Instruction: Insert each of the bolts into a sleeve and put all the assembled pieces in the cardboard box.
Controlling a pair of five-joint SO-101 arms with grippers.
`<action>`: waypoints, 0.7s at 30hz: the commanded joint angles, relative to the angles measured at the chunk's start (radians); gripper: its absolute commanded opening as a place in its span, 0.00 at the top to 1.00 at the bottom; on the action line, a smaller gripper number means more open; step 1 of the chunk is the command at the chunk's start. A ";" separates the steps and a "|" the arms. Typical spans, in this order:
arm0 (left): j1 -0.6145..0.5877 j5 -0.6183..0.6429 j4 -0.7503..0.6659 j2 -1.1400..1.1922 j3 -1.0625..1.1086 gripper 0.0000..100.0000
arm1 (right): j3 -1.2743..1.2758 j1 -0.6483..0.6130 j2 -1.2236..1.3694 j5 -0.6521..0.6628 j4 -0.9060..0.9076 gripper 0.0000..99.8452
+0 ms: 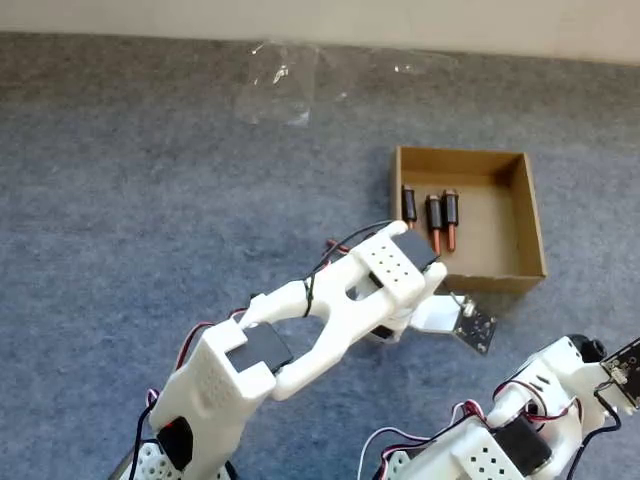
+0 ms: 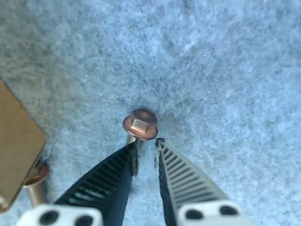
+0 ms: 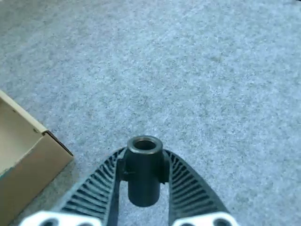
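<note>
My left gripper [image 2: 146, 149] is part open at a copper bolt [image 2: 140, 125], whose hex head faces the wrist camera above the grey carpet. A second copper bolt [image 2: 35, 181] lies beside the corner of the cardboard box [image 2: 16, 141]. My right gripper [image 3: 143, 157] is shut on a black sleeve [image 3: 144, 169], held with its open bore toward the camera. In the high view the cardboard box [image 1: 530, 215] holds three assembled pieces [image 1: 434, 220] side by side at its left half. The left arm [image 1: 390, 265] reaches to the box's near left corner.
Grey carpet [image 1: 150, 220] covers the whole table. A crumpled clear plastic bag [image 1: 280, 75] lies at the far edge, left of the box. The right arm [image 1: 540, 410] sits at the near right, below the box. A corner of the box [image 3: 28, 160] shows by the right gripper.
</note>
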 commanded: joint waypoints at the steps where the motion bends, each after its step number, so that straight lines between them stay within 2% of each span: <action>1: -0.019 0.006 -0.003 -0.050 -0.036 0.92 | -0.015 0.010 -0.007 -0.003 -0.035 0.99; 21: -0.019 0.006 -0.003 -0.048 -0.028 0.92 | -0.019 0.010 -0.007 -0.003 -0.035 0.99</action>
